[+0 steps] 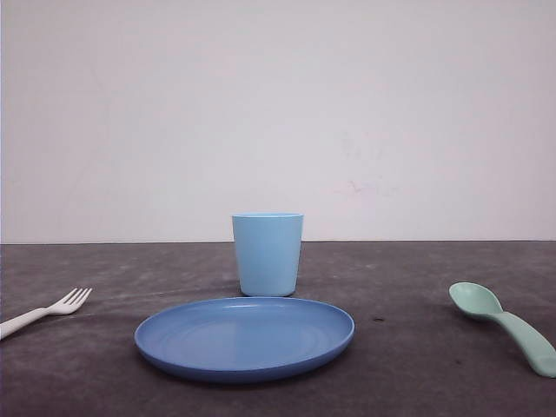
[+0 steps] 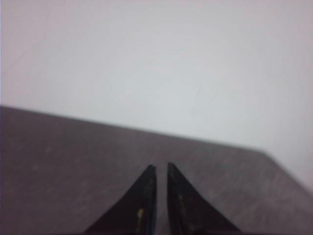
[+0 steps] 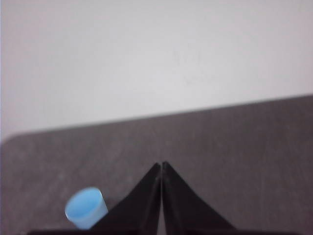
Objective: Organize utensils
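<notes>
- While hovering above the dark grey tabletop (image 2: 58, 161), left gripper (image 2: 159, 169) showing its two black fingers (image 2: 145, 196) drawn almost together, tips parted by only a thin slit, pinching nothing.
- Pointing toward the table's far edge and the pale wall (image 2: 156, 58) behind it.
- Right gripper (image 3: 161, 165) likewise keeping its black fingers (image 3: 142, 200) pressed together, tips all but meeting, gripping nothing.
- Sitting just beside that right gripper in the right wrist view, a light blue cup (image 3: 86, 207), seen from above with its open mouth showing, slightly blurred.
- Moving outward in the front view, the same cup (image 1: 268, 253) standing upright at the middle of the table, just behind a round blue plate (image 1: 245, 336).
- Plate lying flat and bare, its far rim close to the cup's base; whether touching, cannot tell.
- Small white plastic fork (image 1: 43, 313) lying on the table at the far left, well apart from the plate, tines pointing toward the right and slightly away, handle running off the left edge.
- Mint-green plastic spoon (image 1: 504, 322) lying at the far right, well apart from the plate, bowl facing up toward the middle and farther away, thick handle running toward the lower right corner.
- Both utensils resting on the bare dark surface, one on each side of the plate.
</notes>
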